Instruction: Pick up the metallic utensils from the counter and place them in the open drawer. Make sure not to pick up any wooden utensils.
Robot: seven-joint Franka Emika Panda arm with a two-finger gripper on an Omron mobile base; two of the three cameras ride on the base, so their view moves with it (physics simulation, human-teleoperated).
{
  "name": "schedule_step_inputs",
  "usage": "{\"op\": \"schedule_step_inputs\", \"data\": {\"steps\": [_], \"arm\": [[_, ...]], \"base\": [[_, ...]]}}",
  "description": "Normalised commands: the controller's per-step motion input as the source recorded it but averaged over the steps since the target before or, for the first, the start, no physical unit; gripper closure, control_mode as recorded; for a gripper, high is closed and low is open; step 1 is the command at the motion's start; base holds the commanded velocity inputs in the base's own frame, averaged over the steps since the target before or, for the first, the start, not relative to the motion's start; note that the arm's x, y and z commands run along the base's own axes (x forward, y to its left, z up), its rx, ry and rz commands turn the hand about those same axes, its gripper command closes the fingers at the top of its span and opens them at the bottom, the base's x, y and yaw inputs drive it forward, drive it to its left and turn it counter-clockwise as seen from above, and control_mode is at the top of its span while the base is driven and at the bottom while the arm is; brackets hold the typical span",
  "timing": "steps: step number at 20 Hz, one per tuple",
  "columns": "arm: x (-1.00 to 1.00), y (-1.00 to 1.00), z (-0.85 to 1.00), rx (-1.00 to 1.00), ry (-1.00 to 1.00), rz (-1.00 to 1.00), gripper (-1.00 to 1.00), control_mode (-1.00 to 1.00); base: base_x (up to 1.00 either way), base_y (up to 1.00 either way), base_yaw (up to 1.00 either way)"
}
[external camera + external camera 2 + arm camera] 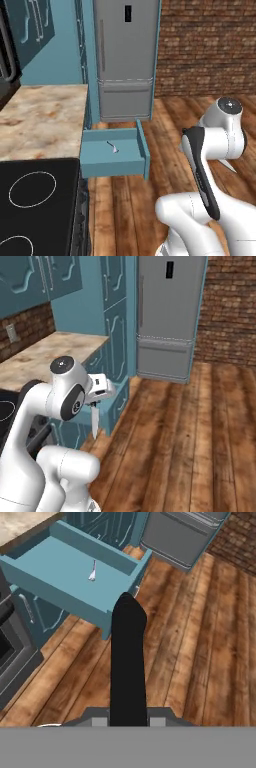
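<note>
My gripper (95, 400) is shut on the black-handled knife (129, 657), held over the wooden floor to the right of the open drawer (114, 167). The silver blade (94, 423) hangs down below the hand. In the hand view the black handle rises from between the fingers and points toward the drawer's (60, 582) near corner. A small all-silver fork (113, 147) (93, 571) lies inside the teal drawer. The beige marble counter (40, 117) (50, 353) stretches to the left, bare where visible. The wooden utensils are out of view.
A black cooktop (35, 200) sits at the front left, with its oven front (12, 657) beside the drawer. A grey fridge (125, 55) stands behind the drawer. Teal cabinets (117, 321) line the wall. Open wooden floor (190, 431) spreads to the right.
</note>
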Motion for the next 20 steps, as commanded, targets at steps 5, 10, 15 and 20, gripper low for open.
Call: {"op": "schedule_step_inputs", "data": {"steps": [5,10,15,20], "arm": [[0.00,0.00,0.00,0.00,0.00,0.00,1.00,1.00],[0.00,0.00,0.00,0.00,0.00,0.00,1.00,1.00],[0.00,0.00,0.00,0.00,0.00,0.00,1.00,1.00],[0.00,0.00,0.00,0.00,0.00,0.00,1.00,1.00]], "base": [[0.52,0.28,-0.08],[0.52,0.58,-0.09],[0.35,0.60,-0.08],[0.13,0.11,-0.06]]}}
